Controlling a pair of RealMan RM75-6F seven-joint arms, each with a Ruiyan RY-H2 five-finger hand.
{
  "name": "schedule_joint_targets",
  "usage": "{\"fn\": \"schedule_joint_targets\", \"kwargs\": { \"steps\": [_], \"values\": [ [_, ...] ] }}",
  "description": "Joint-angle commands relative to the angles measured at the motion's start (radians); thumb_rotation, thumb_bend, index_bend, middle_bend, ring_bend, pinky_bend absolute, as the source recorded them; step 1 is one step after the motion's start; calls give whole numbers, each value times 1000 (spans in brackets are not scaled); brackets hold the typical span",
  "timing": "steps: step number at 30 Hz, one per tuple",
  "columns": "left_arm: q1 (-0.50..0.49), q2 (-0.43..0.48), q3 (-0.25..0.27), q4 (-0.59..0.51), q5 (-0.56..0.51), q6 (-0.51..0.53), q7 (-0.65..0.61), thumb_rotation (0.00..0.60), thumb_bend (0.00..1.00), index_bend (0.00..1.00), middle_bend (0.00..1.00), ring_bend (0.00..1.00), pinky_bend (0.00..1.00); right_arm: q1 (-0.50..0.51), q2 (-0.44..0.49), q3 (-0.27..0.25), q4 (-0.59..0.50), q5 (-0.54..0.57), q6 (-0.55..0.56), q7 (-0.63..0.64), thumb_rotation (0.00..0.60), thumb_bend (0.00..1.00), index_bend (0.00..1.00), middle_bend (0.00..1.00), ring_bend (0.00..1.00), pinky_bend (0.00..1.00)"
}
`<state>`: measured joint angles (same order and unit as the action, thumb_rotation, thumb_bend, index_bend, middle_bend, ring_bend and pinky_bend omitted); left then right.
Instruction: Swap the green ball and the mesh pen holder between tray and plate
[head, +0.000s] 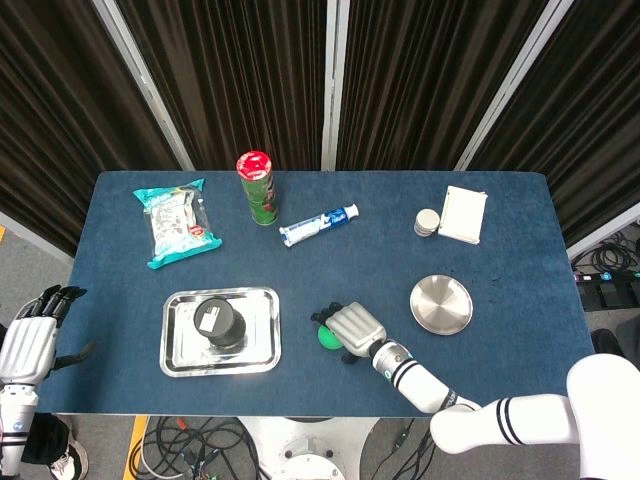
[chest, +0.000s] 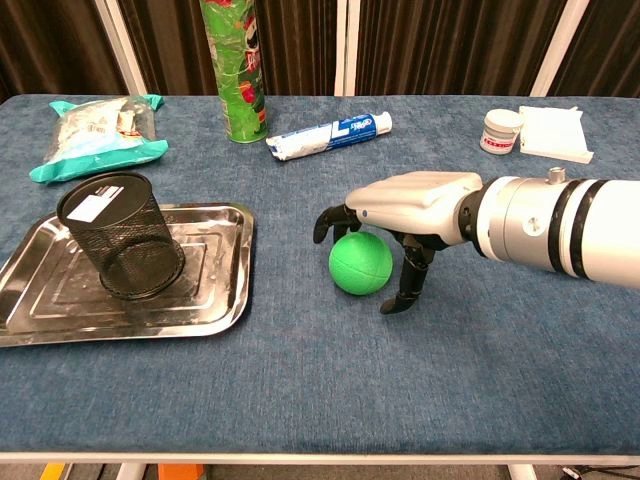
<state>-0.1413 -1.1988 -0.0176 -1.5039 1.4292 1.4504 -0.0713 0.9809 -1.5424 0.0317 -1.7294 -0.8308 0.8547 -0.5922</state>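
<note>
The green ball (head: 323, 338) (chest: 360, 264) lies on the blue tablecloth between the tray and the plate. My right hand (head: 355, 328) (chest: 410, 205) arches low over it, with fingers (chest: 326, 221) curled down on the ball's left and the thumb on its right, tip on the cloth. I see no firm grip on the ball. The black mesh pen holder (head: 218, 322) (chest: 120, 235) stands upside down in the steel tray (head: 265, 340) (chest: 215, 300). The round steel plate (head: 441, 305) is bare; my arm hides it in the chest view. My left hand (head: 25, 345) hangs off the table's left, fingers apart, holding nothing.
Along the far side stand a chips can (head: 258, 187) (chest: 232, 70), a toothpaste tube (head: 318, 224) (chest: 328, 134), a snack bag (head: 176, 220) (chest: 95, 140), a small jar (head: 427, 222) (chest: 501, 130) and a white box (head: 464, 214) (chest: 555, 132).
</note>
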Motion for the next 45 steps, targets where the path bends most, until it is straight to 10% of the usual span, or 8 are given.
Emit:
{"fn": "schedule_joint_targets", "kwargs": {
  "steps": [1, 23, 34, 45],
  "values": [
    [3, -1, -1, 3, 0, -3, 0, 600, 148, 175, 144, 91, 289, -2, -10, -3, 5, -3, 13, -5, 600, 126, 253, 249, 220, 624],
    [8, -3, -13, 9, -2, -34, 2, 600, 149, 182, 144, 79, 289, -38, 34, 11, -41, -44, 102, 4, 600, 204, 457, 410, 417, 779],
    [8, -1, -12, 4, 21, -33, -6, 600, 149, 183, 144, 79, 289, -219, 266, -33, -84, -94, 207, 195, 600, 204, 462, 411, 417, 780],
    [-6, -21, -16, 12, 35, -48, -11, 600, 148, 186, 144, 78, 289, -331, 248, -72, 38, -174, 212, 290, 600, 203, 459, 408, 416, 778]
  ]
}}
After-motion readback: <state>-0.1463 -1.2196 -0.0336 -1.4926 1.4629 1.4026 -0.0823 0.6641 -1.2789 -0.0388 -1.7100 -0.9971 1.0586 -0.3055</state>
